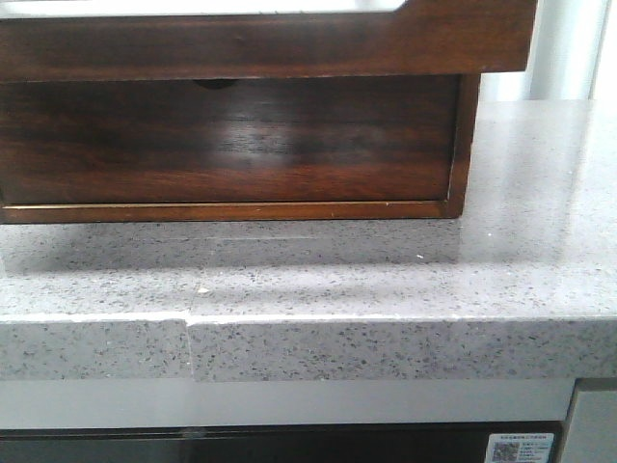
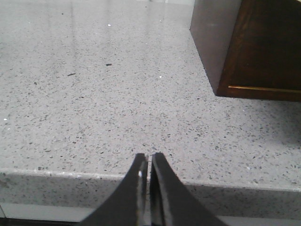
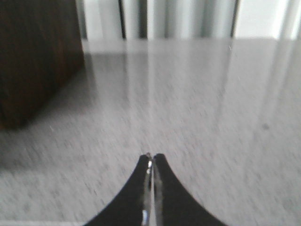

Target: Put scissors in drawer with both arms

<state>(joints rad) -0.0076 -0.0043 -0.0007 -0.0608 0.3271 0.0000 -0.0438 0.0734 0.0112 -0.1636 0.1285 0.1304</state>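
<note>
Dark-brown glossy wood fills the far half of the front view: the box (image 1: 231, 145) sits on a grey speckled stone counter (image 1: 386, 289), w/ the drawer (image 1: 260, 43) as the upper, wide shallow piece, its plain front sticking out toward the near side & past the box's right wall. Below it is a deeper front w/ a half-round notch (image 1: 214, 84) at its top edge, mostly in the drawer's shadow. Inside of the drawer can't be seen from this angle, only a pale strip at its top rim. Scissors aren't visible in any view, so can't tell where they are. Counter's near edge has a thin vertical seam (image 1: 190, 347) left of centre; under it a dark panel w/ a white QR sticker (image 1: 521, 449) at the right. Left gripper (image 2: 149, 157) hangs over the counter's near edge, left of the box corner (image 2: 218, 89), well apart from it; black fingers (image 2: 136, 188) pressed together w/ only a hairline slit, nothing between them. Right gripper (image 3: 151, 157) is over bare counter right of the box, whose side (image 3: 37, 61) shows blurred; its fingers (image 3: 164, 193) also closed tight, nothing gripped. White vertical slats (image 3: 164, 19) stand beyond the counter's far edge.
</note>
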